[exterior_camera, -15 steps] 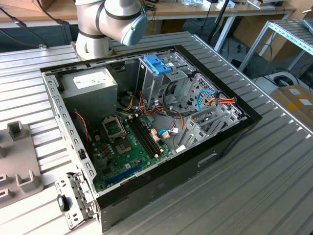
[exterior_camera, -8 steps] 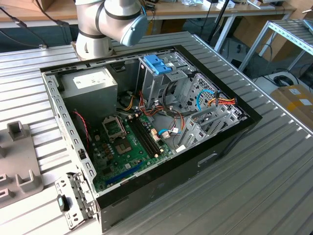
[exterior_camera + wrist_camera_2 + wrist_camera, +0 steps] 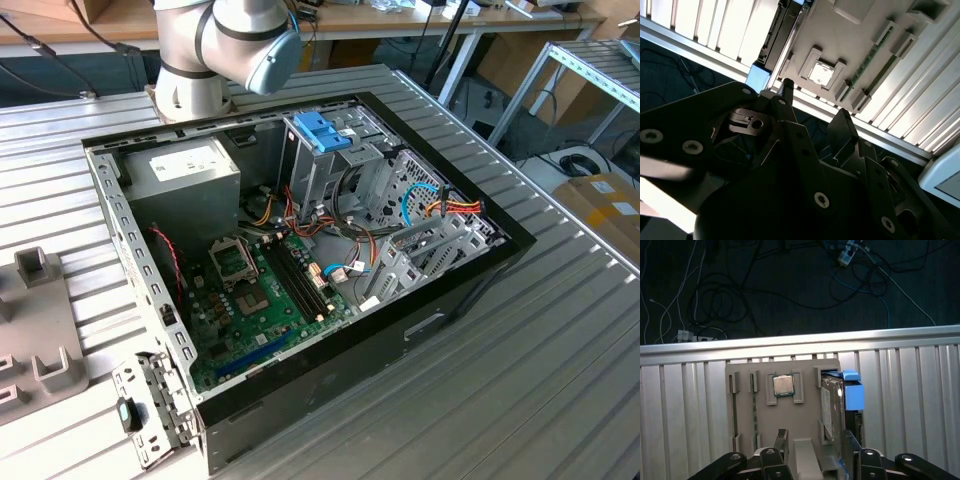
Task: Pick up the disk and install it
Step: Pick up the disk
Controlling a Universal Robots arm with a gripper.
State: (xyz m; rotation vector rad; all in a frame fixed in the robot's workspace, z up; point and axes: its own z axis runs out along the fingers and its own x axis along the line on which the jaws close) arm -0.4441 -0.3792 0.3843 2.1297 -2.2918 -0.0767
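1. Tool (image 3: 815,440) hangs open above the grey tray (image 3: 807,371), its fingers apart with nothing between them.
2. The disk (image 3: 832,405) stands on edge in a slot at one side of the tray. Its blue frame (image 3: 852,390) is at the end nearer the rim of the desk (image 3: 690,405).
3. I judge the step in hand to be the approach for the grasp, and nothing is gripped yet.
4. The disk sits off-centre in the gap, close under one finger (image 3: 849,441). That finger may even overlap the disk's upper edge, though the steep angle leaves this unsure. The gap should be centred so that the fingers straddle the two flat faces.
5. A chip (image 3: 783,385) and a memory stick (image 3: 754,407) rest in pockets just beside the disk. The other finger needs to come down between the chip's pocket and the disk, touching neither.
6. The metal faces are the better place to clamp, since the blue frame probably flexes and could slip.
7. The slot's walls hold the disk upright, so a straight vertical descent suits best and any sideways push risks jamming it.
8. The open case (image 3: 440,320) lies on the desk right beside the tray. Its cage (image 3: 335,175) sits under a blue handle (image 3: 322,130).
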